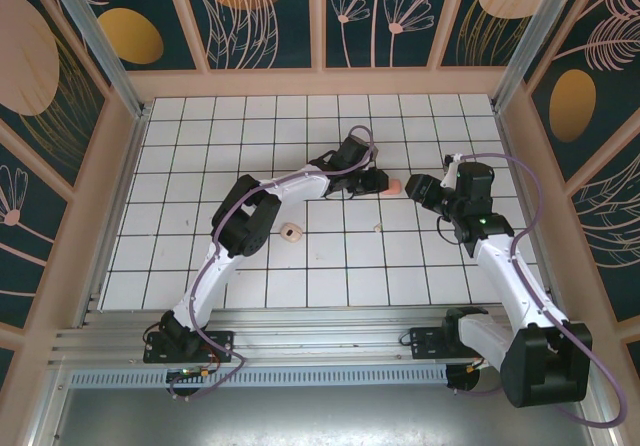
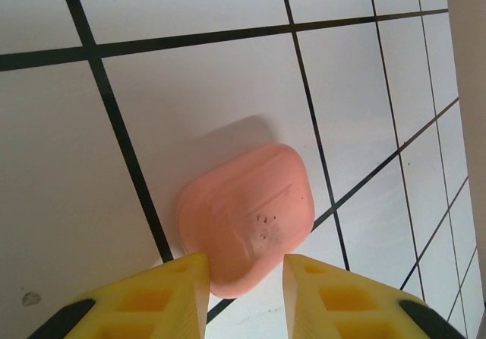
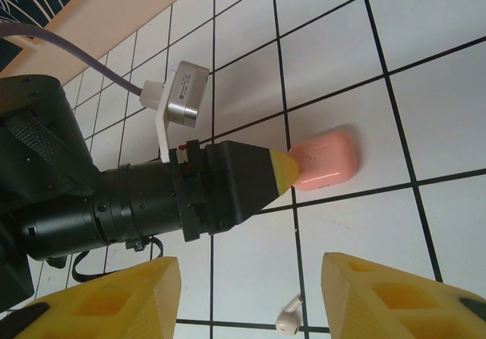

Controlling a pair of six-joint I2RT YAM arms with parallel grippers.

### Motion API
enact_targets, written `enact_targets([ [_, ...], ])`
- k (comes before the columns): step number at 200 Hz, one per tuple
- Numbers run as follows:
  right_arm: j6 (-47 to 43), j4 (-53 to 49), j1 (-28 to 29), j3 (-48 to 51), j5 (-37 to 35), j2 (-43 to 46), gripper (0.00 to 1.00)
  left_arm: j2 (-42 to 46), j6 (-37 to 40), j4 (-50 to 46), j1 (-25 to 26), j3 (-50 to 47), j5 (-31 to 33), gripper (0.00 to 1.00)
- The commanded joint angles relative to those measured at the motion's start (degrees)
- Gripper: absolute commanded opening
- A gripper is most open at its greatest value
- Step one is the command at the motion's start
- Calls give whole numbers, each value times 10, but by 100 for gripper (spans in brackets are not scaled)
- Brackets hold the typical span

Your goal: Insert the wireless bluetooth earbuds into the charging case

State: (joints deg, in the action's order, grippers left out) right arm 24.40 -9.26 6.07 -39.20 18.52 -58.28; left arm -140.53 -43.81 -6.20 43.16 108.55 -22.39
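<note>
Left fingers (image 2: 152, 297) flanking pink case (image 2: 247, 210) edge

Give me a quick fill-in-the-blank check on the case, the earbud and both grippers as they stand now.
1. The charging case at the fingertips of the left gripper is ___ in colour.
2. That case is ___, with no earbud slots showing.
3. The right gripper has its jaws ___, with nothing between them.
4. The loose earbud is held by ___ gripper.

Missing words: pink; closed; open; neither.
</note>
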Motion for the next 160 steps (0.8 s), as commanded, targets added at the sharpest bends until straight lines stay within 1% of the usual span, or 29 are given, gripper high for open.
enact_targets([
  [1, 3, 8, -4, 5, 4, 15, 52, -7, -7, 13, 4, 14, -13, 31],
  [23, 3, 2, -4, 4, 3, 21, 53, 16, 10, -3, 3, 6, 2, 33],
  [46, 2, -3, -4, 2, 1, 26, 53, 54, 57, -58, 4, 2, 32, 36],
  [83, 2, -2, -4, 2, 3, 27, 53, 153, 150, -181, 3, -33, 120, 41],
  [127, 1, 2, -2, 2, 10, 25, 52, 280, 222, -303, 2, -137, 219, 48],
  [138, 1, 1, -2, 2, 9, 26, 52, 305, 239, -338, 0, -164, 226, 51],
  [160, -1, -2, 0, 5, 11, 28, 52, 356, 263, -375, -9, -229, 243, 55],
])
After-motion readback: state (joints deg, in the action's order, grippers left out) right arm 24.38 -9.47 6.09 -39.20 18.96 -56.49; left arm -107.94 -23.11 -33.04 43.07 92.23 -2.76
